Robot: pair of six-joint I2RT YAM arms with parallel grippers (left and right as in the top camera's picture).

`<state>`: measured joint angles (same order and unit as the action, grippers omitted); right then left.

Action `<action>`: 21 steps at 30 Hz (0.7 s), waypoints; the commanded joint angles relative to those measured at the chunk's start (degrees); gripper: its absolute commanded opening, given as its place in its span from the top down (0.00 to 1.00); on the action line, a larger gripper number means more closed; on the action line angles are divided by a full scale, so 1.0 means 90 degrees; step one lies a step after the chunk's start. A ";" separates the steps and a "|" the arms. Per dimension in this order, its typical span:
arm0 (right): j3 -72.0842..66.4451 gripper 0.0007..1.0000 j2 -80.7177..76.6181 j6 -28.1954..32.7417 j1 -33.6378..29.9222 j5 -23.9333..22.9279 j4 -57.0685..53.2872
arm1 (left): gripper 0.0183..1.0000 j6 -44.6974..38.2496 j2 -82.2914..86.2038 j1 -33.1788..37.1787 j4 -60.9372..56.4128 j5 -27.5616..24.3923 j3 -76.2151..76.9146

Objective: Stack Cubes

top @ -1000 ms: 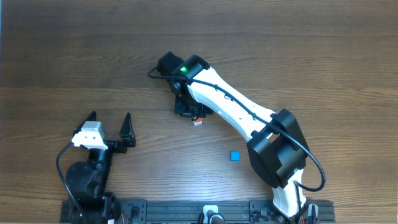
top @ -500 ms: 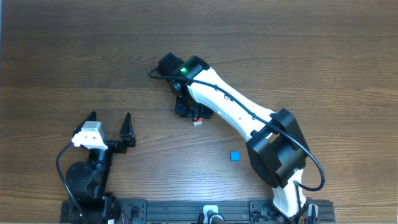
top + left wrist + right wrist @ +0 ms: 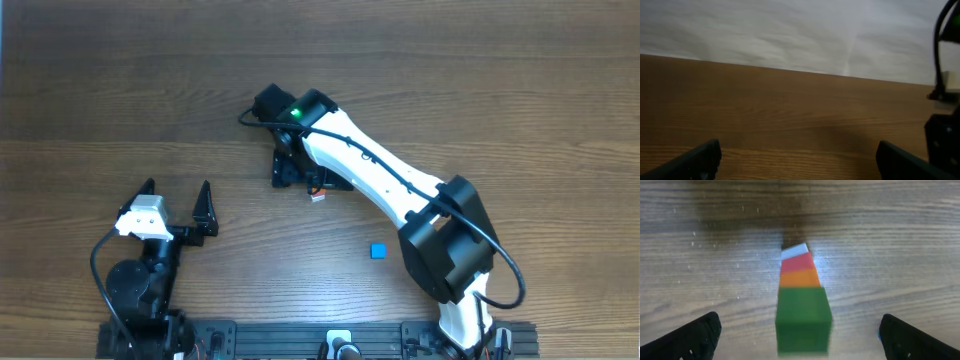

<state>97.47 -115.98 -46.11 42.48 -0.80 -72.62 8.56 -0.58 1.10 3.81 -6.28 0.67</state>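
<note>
The right gripper [image 3: 800,316] is released, its two fingers [image 3: 699,332] spread wide with bare wood showing inside each of them. Between them, touching neither, stands the stack of cubes [image 3: 801,295]. Its long axis runs straight up from the table [image 3: 520,90], so the wrist camera looks down along it. The green cube [image 3: 803,320] is on top and faces the camera, and below it come an orange cube [image 3: 799,279], a red cube [image 3: 796,262] and a pale cube [image 3: 794,251] on the wood. The four faces line up closely and the column looks upright rather than leaning.

In the top view this gripper sits a little left of the table's middle. The right arm [image 3: 375,180] runs from it toward 4 o'clock, down to its base at the lower right.

A lone blue cube [image 3: 377,251] lies flat on the table at about 5 o'clock from the right gripper, well apart from the stack and just beside the right arm's lower link.

The left gripper [image 3: 178,190] is at about 8 o'clock from the right one, near its own base. It is also released, holding nothing, with its fingers pointing toward 12 o'clock
</note>
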 commanded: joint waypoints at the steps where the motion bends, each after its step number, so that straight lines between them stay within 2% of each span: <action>1: -0.0019 0.01 0.1178 0.0129 0.0194 -0.0454 -0.0396 | 0.00 -0.0095 0.0044 0.0029 0.0002 -0.0080 -0.0036; 5: -0.0085 0.01 0.1962 0.0010 0.0539 -0.0872 -0.1195 | 0.00 -0.0095 0.0044 0.0029 0.0002 -0.0080 -0.0036; 8: -0.0491 0.01 0.2358 -0.0104 0.0729 -0.0998 -0.1319 | 0.00 -0.0095 0.0044 0.0029 0.0002 -0.0080 -0.0036; 10: -0.1064 0.01 0.2669 -0.0430 0.0792 -0.1071 -0.1273 | 0.00 -0.0095 0.0044 0.0029 0.0002 -0.0080 -0.0036; 13: -0.1984 0.01 0.3048 -0.0789 0.0777 -0.1061 -0.0998 | 0.00 -0.0095 0.0044 0.0029 0.0002 -0.0080 -0.0036; 21: -0.4231 0.01 0.3670 -0.0794 0.0491 -0.0508 0.0529 | 0.00 -0.0095 0.0044 0.0029 0.0002 -0.0080 -0.0036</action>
<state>65.12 -85.76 -51.68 48.40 -7.22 -71.20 8.56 -0.58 1.10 3.81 -6.26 0.67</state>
